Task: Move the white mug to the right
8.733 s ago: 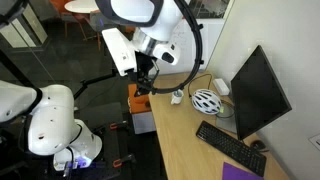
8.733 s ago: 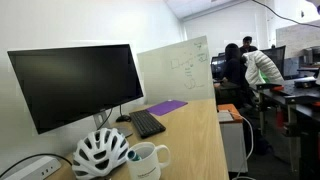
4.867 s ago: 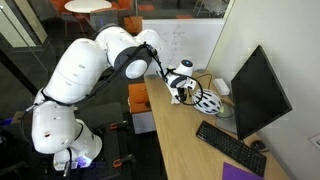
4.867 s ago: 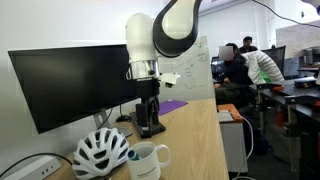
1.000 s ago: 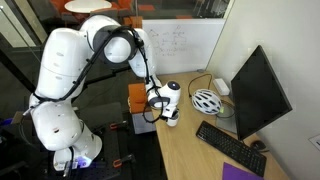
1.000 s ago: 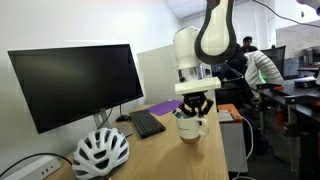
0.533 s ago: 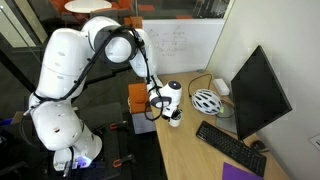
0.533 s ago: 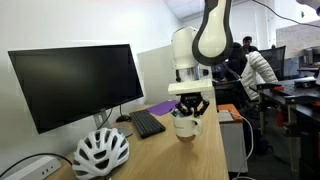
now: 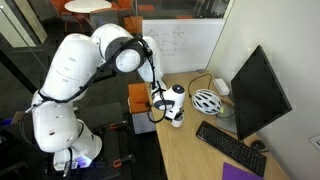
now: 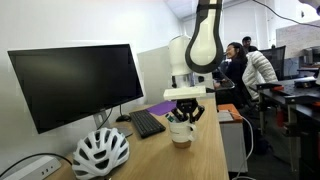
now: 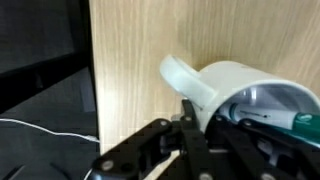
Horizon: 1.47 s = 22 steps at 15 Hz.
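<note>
The white mug (image 10: 181, 134) sits low over the wooden desk (image 10: 205, 155) near its front edge, with its handle (image 11: 180, 76) sticking out to the side. My gripper (image 10: 181, 119) comes down from above and is shut on the mug's rim, one black finger (image 11: 192, 118) outside the wall and one inside. In both exterior views the mug (image 9: 176, 119) hangs under the white gripper head (image 9: 172, 100). Whether the mug's base touches the desk I cannot tell.
A white bicycle helmet (image 10: 100, 152) lies by the wall near a power strip (image 10: 35, 168). A black monitor (image 9: 258, 90), a keyboard (image 9: 230, 147) and a purple notebook (image 10: 167, 106) line the desk. The desk edge (image 11: 92, 90) drops off beside the mug. People sit in the background (image 10: 255, 65).
My gripper, now shut on the mug, has carried it a little way along the desk and slightly lower. The arm's elbow has swung with it.
</note>
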Each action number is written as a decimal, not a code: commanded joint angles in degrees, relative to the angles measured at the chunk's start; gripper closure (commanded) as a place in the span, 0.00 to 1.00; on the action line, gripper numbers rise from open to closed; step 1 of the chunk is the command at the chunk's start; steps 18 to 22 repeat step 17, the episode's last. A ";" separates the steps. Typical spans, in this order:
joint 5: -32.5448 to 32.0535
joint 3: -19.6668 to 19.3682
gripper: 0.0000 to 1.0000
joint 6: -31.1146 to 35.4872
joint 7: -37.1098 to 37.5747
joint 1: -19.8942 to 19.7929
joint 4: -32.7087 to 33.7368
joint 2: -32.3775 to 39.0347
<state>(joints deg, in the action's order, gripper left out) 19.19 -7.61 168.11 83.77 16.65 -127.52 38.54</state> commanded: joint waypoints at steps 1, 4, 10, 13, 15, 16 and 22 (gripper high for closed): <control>0.90 2.25 0.97 -0.25 -2.75 -2.93 2.01 1.24; 0.69 2.45 0.63 -1.09 -3.66 -3.33 1.85 0.56; -0.61 0.89 0.20 -2.74 -4.17 -1.03 -1.24 -5.49; -2.38 -0.39 0.00 -6.55 -3.21 0.67 -3.88 -10.57; -4.74 -0.95 0.00 -9.29 -2.46 1.54 -5.89 -14.40; -6.67 -2.33 0.00 -11.84 0.04 2.91 -6.73 -16.39; -9.55 -3.57 0.00 -13.99 2.06 4.09 -7.48 -18.24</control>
